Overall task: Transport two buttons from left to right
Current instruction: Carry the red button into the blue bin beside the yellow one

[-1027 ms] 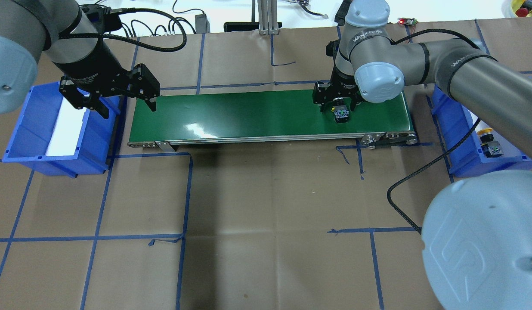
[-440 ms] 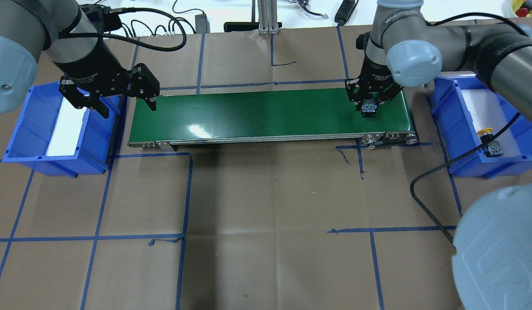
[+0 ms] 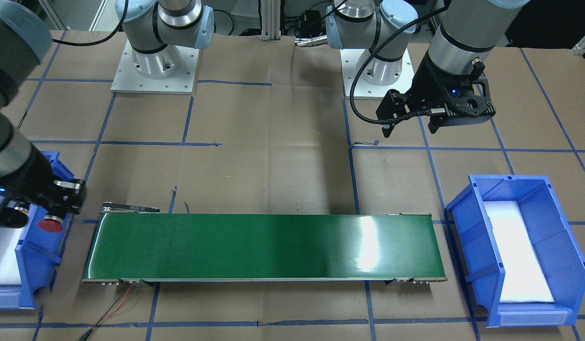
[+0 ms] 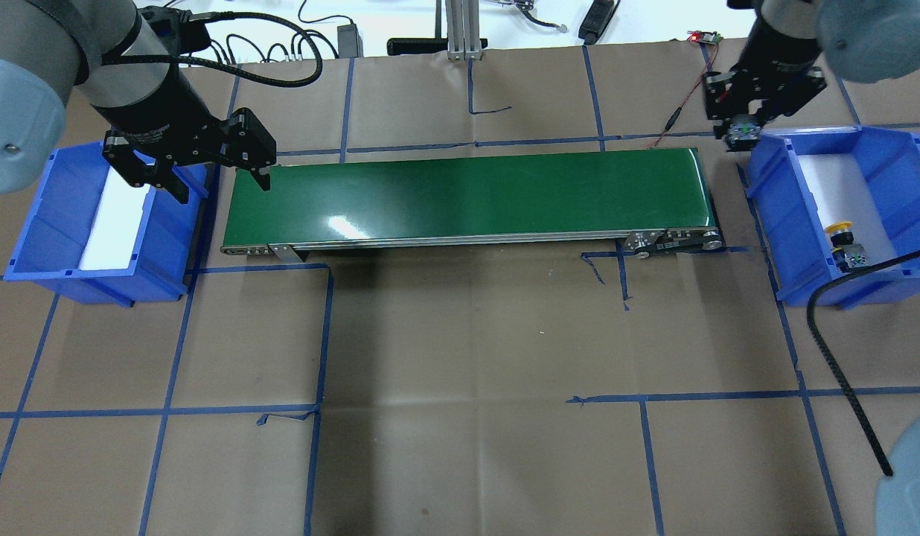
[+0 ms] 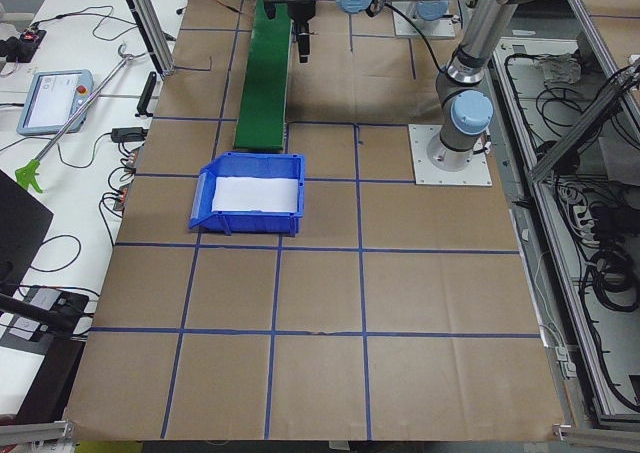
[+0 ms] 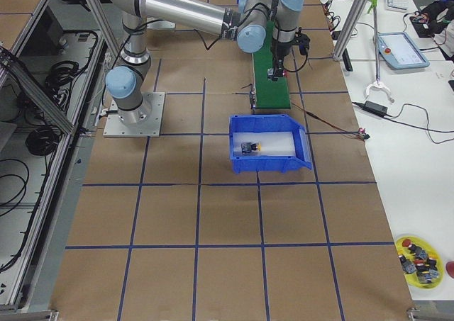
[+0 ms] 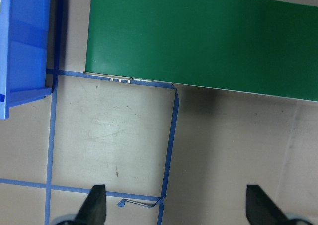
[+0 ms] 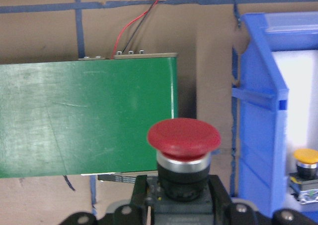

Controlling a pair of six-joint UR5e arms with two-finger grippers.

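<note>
My right gripper (image 4: 741,132) is shut on the red button (image 8: 184,135), cap toward the far side, and holds it in the air at the far left corner of the right blue bin (image 4: 765,193). The front view shows the red cap (image 3: 51,223) over that bin's edge. The yellow button (image 4: 839,231) lies on the white liner inside the right bin and also shows in the right wrist view (image 8: 306,156). My left gripper (image 4: 222,186) is open and empty, hanging between the left blue bin (image 4: 28,223) and the left end of the green belt (image 4: 467,193).
The left bin holds only a white liner. The green conveyor belt runs between the two bins. Red and black wires run from the belt's far right corner (image 4: 676,119). A black cable (image 4: 839,342) from the right arm loops over the table at the right.
My right gripper has carried the red button off the belt's right end, rightward and farther away, to the right bin's far corner. The left arm has not moved.
</note>
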